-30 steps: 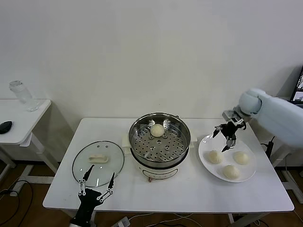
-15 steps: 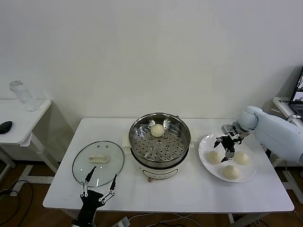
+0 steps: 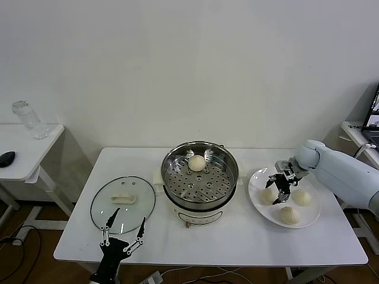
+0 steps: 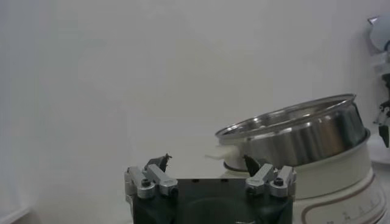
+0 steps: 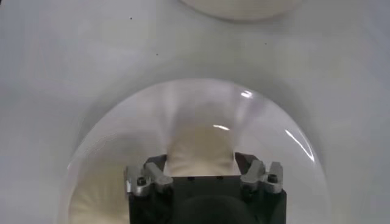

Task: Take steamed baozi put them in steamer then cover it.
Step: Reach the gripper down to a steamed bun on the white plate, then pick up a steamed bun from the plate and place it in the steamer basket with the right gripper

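One steamed baozi (image 3: 196,163) lies in the steamer (image 3: 167,171) at mid table. Three more baozi lie on a white plate (image 3: 257,206) to the right: one left (image 3: 266,196), one right (image 3: 302,197), one front (image 3: 289,215). My right gripper (image 3: 277,192) is low over the plate, open, its fingers either side of the left baozi (image 5: 201,143). The cover (image 3: 133,210) lies flat on the table left of the steamer. My left gripper (image 3: 122,235) is open and empty at the table's front edge, by the cover; its wrist view shows the steamer's wall (image 4: 292,140).
A side table (image 3: 35,148) stands at the far left with a clear bottle (image 3: 23,118) and a dark object (image 3: 6,158). A dark screen shows at the right edge (image 3: 374,112). Bare white tabletop runs along the front.
My right gripper has come down and toward the plate, from above its far rim to around the left baozi. The left arm has barely moved.
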You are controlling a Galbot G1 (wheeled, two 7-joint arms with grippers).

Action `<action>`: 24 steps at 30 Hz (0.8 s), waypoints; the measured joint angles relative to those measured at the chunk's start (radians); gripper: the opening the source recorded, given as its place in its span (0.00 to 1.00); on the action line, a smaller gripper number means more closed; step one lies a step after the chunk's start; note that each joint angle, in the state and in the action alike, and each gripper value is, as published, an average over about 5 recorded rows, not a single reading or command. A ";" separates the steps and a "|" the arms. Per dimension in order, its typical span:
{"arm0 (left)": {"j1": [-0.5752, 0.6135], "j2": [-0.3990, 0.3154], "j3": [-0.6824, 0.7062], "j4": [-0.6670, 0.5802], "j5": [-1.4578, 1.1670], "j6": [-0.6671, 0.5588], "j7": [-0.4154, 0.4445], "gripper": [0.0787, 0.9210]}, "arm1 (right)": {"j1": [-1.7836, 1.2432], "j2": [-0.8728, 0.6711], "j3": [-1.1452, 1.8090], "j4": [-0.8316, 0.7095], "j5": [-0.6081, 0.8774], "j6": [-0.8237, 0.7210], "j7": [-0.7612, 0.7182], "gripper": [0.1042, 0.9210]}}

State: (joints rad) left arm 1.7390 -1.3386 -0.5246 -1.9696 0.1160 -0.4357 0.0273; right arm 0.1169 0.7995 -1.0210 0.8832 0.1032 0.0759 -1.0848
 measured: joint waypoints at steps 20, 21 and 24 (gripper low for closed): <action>-0.019 0.011 0.009 -0.010 -0.004 0.009 -0.006 0.88 | 0.283 0.000 -0.091 0.113 0.058 -0.030 -0.151 0.65; -0.021 0.011 0.011 -0.010 -0.004 0.009 -0.007 0.88 | 0.317 0.007 -0.109 0.125 0.072 -0.036 -0.164 0.65; -0.024 0.012 0.016 -0.012 -0.004 0.012 -0.010 0.88 | 0.416 0.037 -0.163 0.164 0.124 -0.061 -0.191 0.65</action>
State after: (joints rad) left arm 1.7150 -1.3266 -0.5084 -1.9816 0.1124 -0.4240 0.0171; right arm 0.5333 0.8361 -1.1845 1.0477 0.2270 0.0149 -1.2756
